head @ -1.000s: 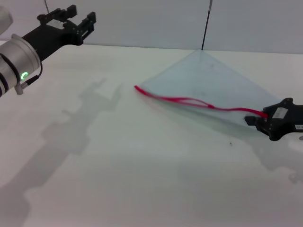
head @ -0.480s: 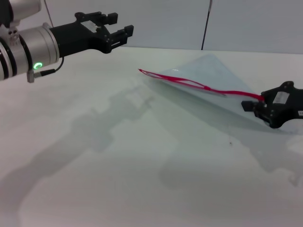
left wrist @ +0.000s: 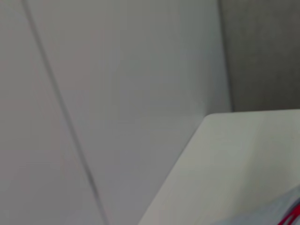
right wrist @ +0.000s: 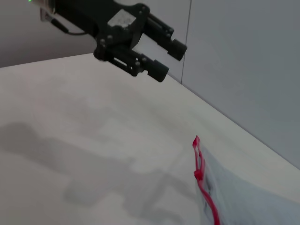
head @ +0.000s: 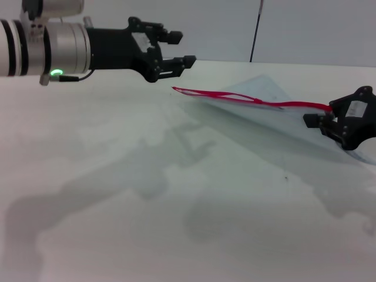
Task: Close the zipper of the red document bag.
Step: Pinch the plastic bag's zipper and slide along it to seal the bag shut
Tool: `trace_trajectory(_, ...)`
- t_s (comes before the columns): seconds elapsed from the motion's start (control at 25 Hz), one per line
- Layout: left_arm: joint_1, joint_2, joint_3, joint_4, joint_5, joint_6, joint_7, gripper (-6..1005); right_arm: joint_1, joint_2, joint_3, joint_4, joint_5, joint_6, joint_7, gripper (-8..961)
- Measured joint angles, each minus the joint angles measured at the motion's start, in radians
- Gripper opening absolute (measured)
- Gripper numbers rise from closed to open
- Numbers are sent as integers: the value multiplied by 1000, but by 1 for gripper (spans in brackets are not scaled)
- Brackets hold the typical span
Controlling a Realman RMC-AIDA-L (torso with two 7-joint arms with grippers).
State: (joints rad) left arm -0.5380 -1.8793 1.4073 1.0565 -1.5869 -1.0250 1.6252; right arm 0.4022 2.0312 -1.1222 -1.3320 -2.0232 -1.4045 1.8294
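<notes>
The red document bag (head: 264, 114) is a pale translucent pouch tilted up off the white table. Its zipper (head: 247, 100), a red strip, runs along the raised long edge and gapes slightly near the middle. My right gripper (head: 320, 120) is shut on the bag's right end, holding that edge in the air. My left gripper (head: 182, 49) hovers open just above and left of the zipper's free left tip, without touching it. The right wrist view shows the left gripper (right wrist: 161, 54) above the zipper (right wrist: 202, 180) and the bag (right wrist: 248, 206). A bit of zipper (left wrist: 293, 216) shows in the left wrist view.
The white table (head: 117, 194) stretches wide toward me, carrying the arms' shadows. A grey wall (head: 305, 29) with a dark vertical seam stands right behind the table's far edge. The table's far corner (left wrist: 211, 122) shows in the left wrist view.
My left arm has swung right, from the far left to just beside the zipper's left tip. My right gripper has risen a little, lifting the bag's red edge higher.
</notes>
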Motion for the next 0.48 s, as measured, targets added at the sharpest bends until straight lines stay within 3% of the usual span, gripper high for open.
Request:
trace_trajectory(0.28, -38, -12, -38, 49, 89, -120, -17, 541, -3, -1, 2, -30, 0, -26, 18, 49)
trace_trajectory(0.48, -64, -69, -38, 116, 282, -127, -49, 544, -4, 0, -2, -65, 0, -53, 37, 47)
